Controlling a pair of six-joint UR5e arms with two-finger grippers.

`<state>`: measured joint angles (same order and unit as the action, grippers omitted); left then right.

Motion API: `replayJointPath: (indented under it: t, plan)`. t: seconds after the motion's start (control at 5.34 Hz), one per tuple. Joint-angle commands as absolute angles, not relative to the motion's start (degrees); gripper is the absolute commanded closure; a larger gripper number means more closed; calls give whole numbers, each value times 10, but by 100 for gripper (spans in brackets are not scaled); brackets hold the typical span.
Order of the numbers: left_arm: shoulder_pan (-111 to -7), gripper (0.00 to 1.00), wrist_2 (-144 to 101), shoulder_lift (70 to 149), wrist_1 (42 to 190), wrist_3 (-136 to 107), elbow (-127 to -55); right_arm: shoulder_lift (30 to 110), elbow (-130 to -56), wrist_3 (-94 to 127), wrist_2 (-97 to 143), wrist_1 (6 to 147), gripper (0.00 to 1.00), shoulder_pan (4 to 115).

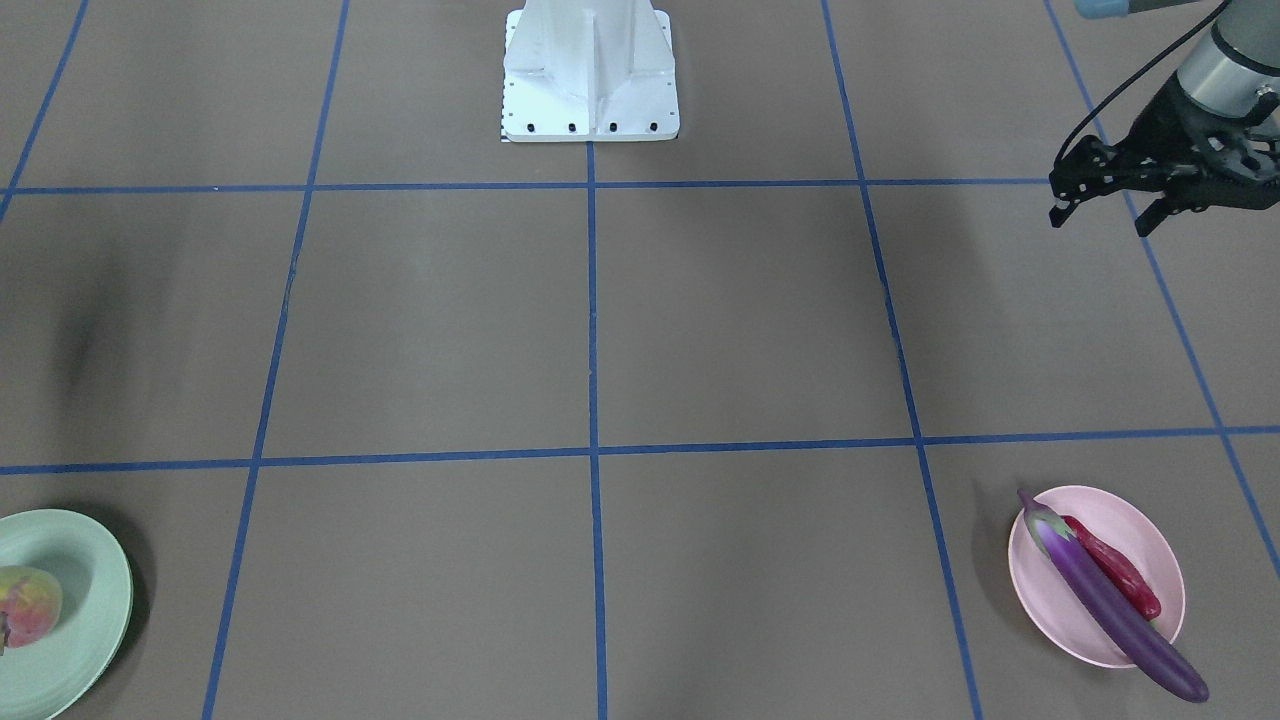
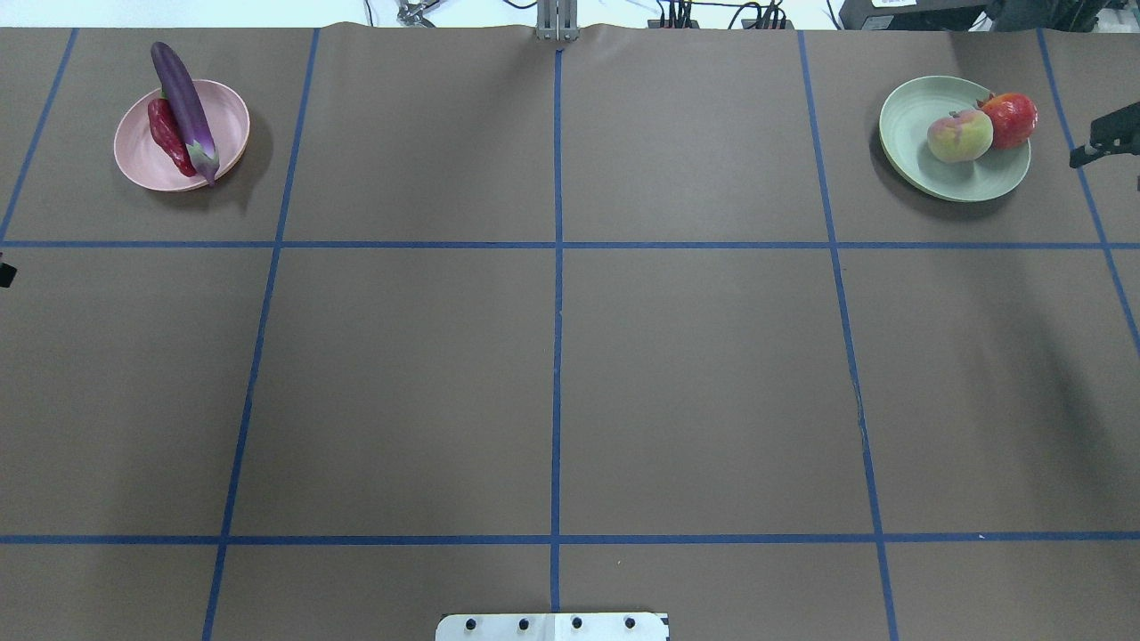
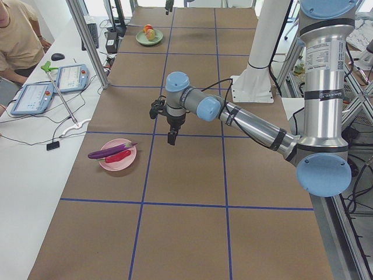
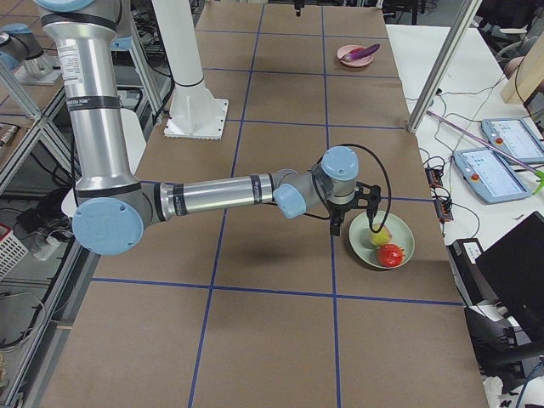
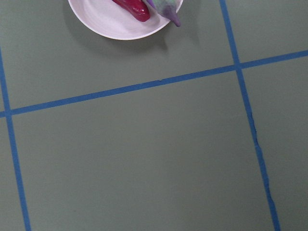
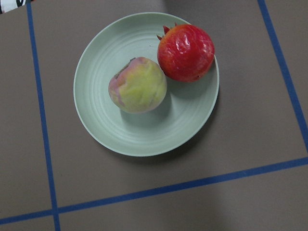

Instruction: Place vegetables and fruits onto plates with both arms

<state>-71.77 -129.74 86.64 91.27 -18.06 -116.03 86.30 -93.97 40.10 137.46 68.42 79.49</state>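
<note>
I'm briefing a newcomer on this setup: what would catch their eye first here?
The glossy purple eggplant, overhanging the pink plate beside a red chili, on the robot's far left. Next, the red pomegranate beside a peach on the green plate, far right.

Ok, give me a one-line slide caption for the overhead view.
Sorting done: eggplant and chili pepper on the pink plate, peach and pomegranate on the green plate.

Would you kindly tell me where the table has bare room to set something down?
The brown squares between the pale pink oval plate and the pale mint green oval plate are bare, down to the white base block. Both plates are crowded.
</note>
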Motion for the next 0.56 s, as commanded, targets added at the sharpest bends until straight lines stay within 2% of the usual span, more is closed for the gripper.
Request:
replayJointPath:
  t: [0.0,0.37]
  plan:
    - [-831,0,-1326,904,912,-91,-1040,924,-992,281,1379,741,0,833]
    - [-876,0,-1360,931,919,-30,-944,981,-1066,203,1379,820,0,862]
